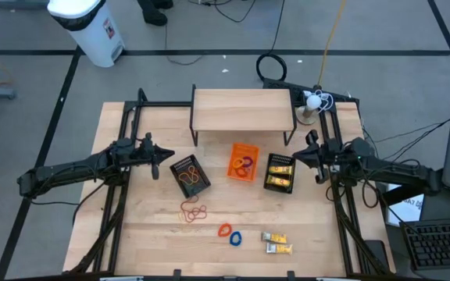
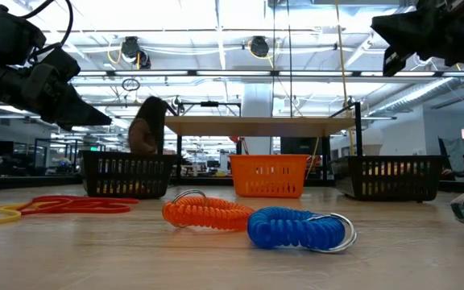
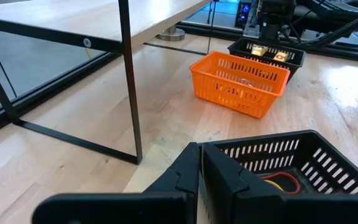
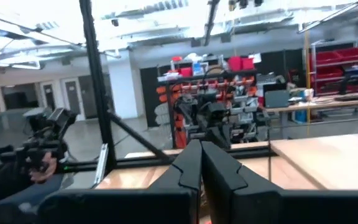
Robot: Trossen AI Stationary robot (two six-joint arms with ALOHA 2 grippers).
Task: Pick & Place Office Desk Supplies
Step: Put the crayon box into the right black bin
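Left gripper (image 1: 158, 163): fingers closed together, empty, raised beside left mesh bin (image 1: 190, 174).
Right gripper (image 1: 309, 153): fingers closed, empty, raised beside right mesh bin (image 1: 280, 172).
Rubber bands (image 1: 193, 211): loose on table, before left bin.
Orange coil ring (image 2: 208, 214): touching blue coil ring (image 2: 296, 229).
Yellow packets (image 1: 276, 243): near table's front edge.
Orange bin (image 1: 242, 162): between mesh bins.

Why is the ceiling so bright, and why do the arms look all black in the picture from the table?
Low view: ceiling lights glare behind, so both arms turn to dark shapes; the orange coil and blue coil up close stay clear. Right wrist view: blurry all over.
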